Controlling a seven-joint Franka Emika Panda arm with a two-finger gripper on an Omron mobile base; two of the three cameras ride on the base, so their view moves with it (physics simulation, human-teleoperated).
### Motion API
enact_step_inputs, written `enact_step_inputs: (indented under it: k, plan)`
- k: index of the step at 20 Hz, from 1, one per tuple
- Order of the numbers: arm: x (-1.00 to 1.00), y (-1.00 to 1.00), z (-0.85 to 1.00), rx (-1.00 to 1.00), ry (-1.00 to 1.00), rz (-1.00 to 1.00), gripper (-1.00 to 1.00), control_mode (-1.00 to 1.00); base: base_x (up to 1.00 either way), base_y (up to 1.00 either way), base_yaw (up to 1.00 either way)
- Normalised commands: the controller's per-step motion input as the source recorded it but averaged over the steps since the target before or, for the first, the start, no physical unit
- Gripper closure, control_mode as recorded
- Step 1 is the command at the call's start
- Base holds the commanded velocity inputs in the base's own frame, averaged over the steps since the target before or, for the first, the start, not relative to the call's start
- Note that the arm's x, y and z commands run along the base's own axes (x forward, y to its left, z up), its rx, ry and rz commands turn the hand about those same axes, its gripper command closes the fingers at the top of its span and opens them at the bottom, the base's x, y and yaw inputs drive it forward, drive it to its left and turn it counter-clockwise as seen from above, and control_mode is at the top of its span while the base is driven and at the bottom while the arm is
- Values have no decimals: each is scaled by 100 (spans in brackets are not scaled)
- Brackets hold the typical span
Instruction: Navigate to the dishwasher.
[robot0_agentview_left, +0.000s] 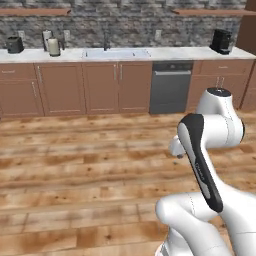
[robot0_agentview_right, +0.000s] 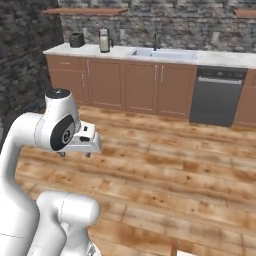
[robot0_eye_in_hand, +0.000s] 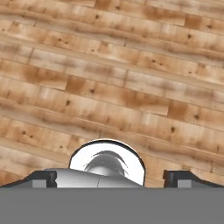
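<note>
Pincer (robot0_eye_in_hand: 112, 177) over wood floor (robot0_eye_in_hand: 113, 87), fingers spread apart — dishwasher (robot0_agentview_left: 170, 87) well ahead across the room

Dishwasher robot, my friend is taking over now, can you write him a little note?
Tool: tucked in over the wooden floor, holding nothing, fingers apart.
Dishwasher: dark grey panel with a silver bar handle, door shut, under the counter just right of the sink.
Done: the dishwasher is in sight ahead, a little to the right.
Left: a stretch of bare floor lies between the base and it; drive forward until it is close in front.
</note>
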Motion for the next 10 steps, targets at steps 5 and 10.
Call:
enact_step_inputs:
  k: [5,10]
  plan:
    - [0,0,0,0,0,0,-100,100,100,-5,0]
    - [0,0,0,0,0,0,-100,100,100,-9,0]
